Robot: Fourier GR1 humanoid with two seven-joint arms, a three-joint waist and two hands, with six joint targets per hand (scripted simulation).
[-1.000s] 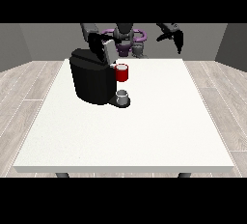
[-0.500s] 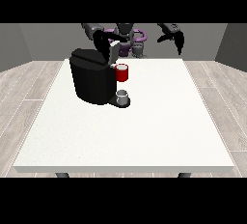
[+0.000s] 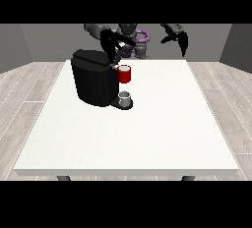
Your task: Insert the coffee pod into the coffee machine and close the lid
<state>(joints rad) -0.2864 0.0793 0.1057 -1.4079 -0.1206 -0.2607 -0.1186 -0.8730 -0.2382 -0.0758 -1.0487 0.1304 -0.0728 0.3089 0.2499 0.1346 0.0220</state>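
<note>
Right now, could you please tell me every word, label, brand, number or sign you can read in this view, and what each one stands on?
None can be read.
Coffee machine: plain black, no label visible.
Red part at its front: no lettering visible.
Small grey cup below it: no marking visible.
White table: no print visible.

A large white worktop (image 3: pixel 147 133) fills the middle of the view, its near edge casting a thin shadow below. Two dark legs (image 3: pixel 63 178) show under that edge, one towards each corner. Around it lies a floor (image 3: pixel 24 99) of pale grey wood planks, and plain grey walls (image 3: pixel 29 45) rise behind.
</note>
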